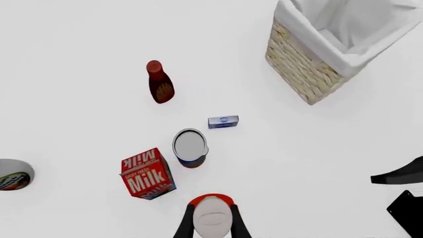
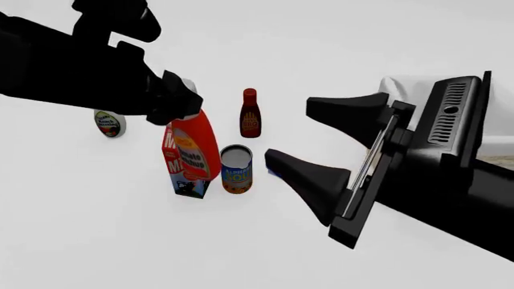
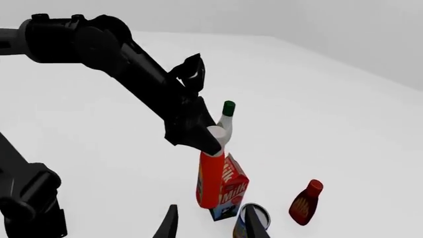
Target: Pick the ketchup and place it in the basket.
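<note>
Left pincer (image 1: 211, 220) clamped on the ketchup (image 2: 195, 147) by its white cap, bottle held upright!

The ketchup hangs right in front of the milk carton (image 1: 147, 173), its base looking clear of the desk (image 2: 96, 229) from the right wrist camera. Just beside the carton stands a tin can (image 2: 236, 169), a small blue box (image 1: 223, 121) past that, and a dark red-brown bottle (image 2: 250, 114) behind. The basket (image 1: 310, 59) sits well apart from the carton, nothing visible inside it. Right pincer (image 2: 309, 135) hovers nearby, jaws spread wide, gripping nothing.
</note>
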Motion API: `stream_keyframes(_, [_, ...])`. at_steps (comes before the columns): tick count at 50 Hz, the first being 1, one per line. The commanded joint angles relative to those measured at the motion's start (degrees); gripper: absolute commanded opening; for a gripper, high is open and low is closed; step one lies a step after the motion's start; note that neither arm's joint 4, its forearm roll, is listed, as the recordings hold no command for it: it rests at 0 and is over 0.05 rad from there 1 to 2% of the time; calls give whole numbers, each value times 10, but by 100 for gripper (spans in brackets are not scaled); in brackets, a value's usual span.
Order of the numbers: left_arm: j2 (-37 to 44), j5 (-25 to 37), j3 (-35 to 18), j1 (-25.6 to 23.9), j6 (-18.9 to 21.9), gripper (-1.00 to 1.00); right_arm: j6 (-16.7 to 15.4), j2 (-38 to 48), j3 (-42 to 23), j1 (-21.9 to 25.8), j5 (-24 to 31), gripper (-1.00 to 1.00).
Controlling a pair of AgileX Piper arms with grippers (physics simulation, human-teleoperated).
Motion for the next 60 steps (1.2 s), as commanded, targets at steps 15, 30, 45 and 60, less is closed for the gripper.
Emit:
stream_keyframes(15, [-10,-2,10,-21,-7,-100,8,32,-2,5,-50,100])
stream_keyframes(30, [-11,-2,13,-26,-11,-100,19,61,9,4,-91,100])
stream_keyframes(45, [-10,3,10,-35,-15,-100,29,88,10,9,-123,100])
stream_keyframes(60, [-9,0,13,-38,-22,-100,36,123,3,11,-146,100])
